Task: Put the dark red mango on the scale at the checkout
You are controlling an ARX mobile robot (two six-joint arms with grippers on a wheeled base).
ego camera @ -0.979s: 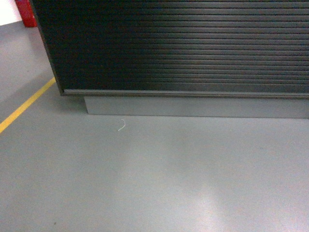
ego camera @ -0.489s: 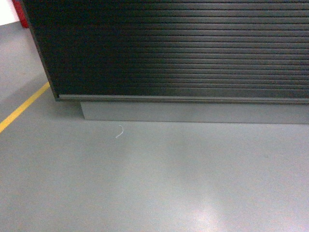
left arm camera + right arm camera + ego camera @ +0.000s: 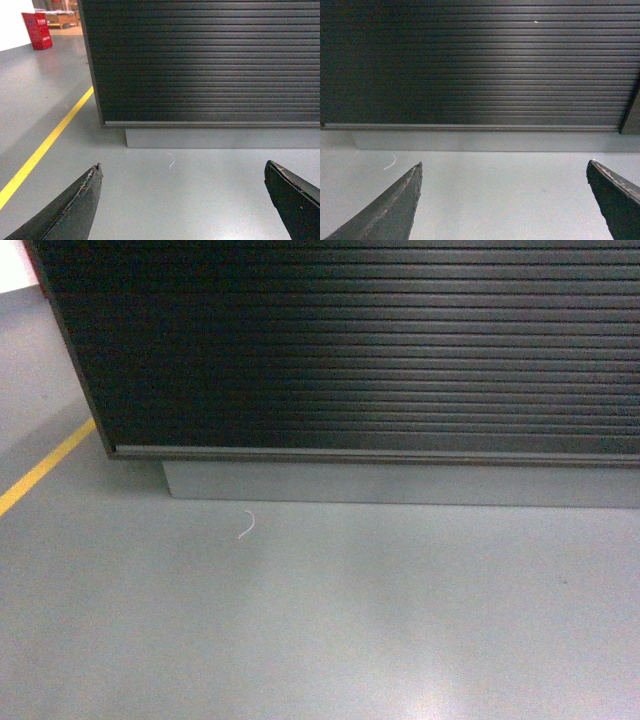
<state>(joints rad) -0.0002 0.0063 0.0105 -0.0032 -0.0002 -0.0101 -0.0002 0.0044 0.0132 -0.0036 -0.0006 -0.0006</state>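
1. Nearest: left end effector (image 3: 182, 200) spread wide, holding nothing; only bare grey floor (image 3: 200, 200) between the two dark fingertips (image 3: 75, 205).
2. Right end effector (image 3: 502, 200) likewise wide apart and empty, aimed level at the same front.
3. Mid-floor: small pale scrap of thread (image 3: 246, 525) lying just short of the plinth, toward the left arm's side. Not a task item.
4. Yellow floor line (image 3: 45, 468) running off at far left; red box (image 3: 37, 30) well beyond it in left wrist view.
5. Farther: grey plinth (image 3: 400, 484), then the counter (image 3: 380, 350), black ribbed slat front filling the upper part of every view. Left corner visible; right wrist view catches a dark edge at far right.
6. Counter top out of frame, above all three views. Scale not visible. Dark red mango not visible anywhere, not in either end effector.
7. Key relation: whatever sits on the counter lies up and ahead of both end effectors. Neither arm clearly nearer; cannot tell which side the mango or scale favours.
8. Judgement: approach stage, nothing grasped; need to look up and find the mango first.
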